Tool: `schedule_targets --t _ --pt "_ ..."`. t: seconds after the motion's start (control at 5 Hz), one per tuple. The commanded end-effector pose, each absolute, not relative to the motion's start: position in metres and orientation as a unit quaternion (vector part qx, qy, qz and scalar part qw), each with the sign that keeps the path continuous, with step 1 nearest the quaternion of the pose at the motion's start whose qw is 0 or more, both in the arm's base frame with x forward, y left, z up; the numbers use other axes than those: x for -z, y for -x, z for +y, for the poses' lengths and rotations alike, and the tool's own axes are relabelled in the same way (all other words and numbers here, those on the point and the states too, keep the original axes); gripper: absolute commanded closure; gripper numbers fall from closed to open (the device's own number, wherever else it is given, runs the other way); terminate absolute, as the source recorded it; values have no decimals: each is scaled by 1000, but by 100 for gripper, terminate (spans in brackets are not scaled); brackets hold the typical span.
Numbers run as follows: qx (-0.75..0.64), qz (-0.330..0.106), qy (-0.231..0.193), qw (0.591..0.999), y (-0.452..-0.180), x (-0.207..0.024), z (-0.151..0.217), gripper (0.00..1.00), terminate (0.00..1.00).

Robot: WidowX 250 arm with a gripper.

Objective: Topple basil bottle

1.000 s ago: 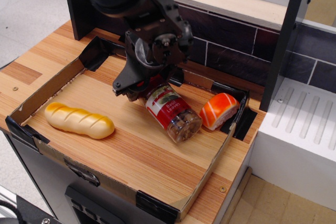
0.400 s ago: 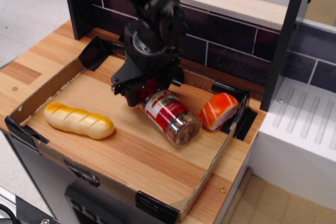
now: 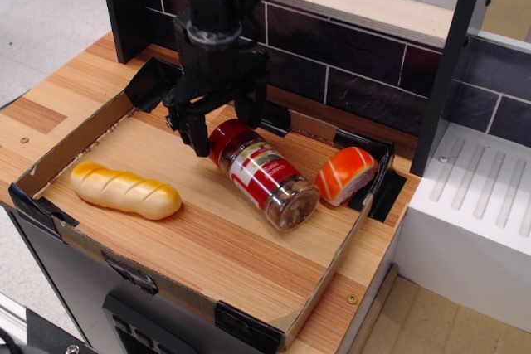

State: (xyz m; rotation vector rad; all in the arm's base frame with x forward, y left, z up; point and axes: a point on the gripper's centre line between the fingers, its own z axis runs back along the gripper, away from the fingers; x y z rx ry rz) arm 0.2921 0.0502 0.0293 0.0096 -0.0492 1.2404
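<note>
Clear cylindrical red-lidded basil bottle (image 3: 263, 175) lying on its side, lid end just below the empty, spread-fingered black pincer (image 3: 224, 126).

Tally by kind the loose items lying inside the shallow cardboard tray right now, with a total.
Spice jars: 1, the clear basil bottle with red screw lid, lying on its side.
Bread: 1, the glossy yellow toy bread roll.
Sushi: 1, the orange-and-white toy sushi piece.
Total: 3 items in the shallow cardboard tray. The black gripper is open above the lid.
</note>
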Motion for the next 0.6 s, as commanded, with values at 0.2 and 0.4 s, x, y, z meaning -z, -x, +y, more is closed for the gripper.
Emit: schedule_targets --t 0.2,0.4 --pt "-547 -71 8 834 -297 -83 51 0 0" --pt "-547 -71 8 834 -297 -83 51 0 100"
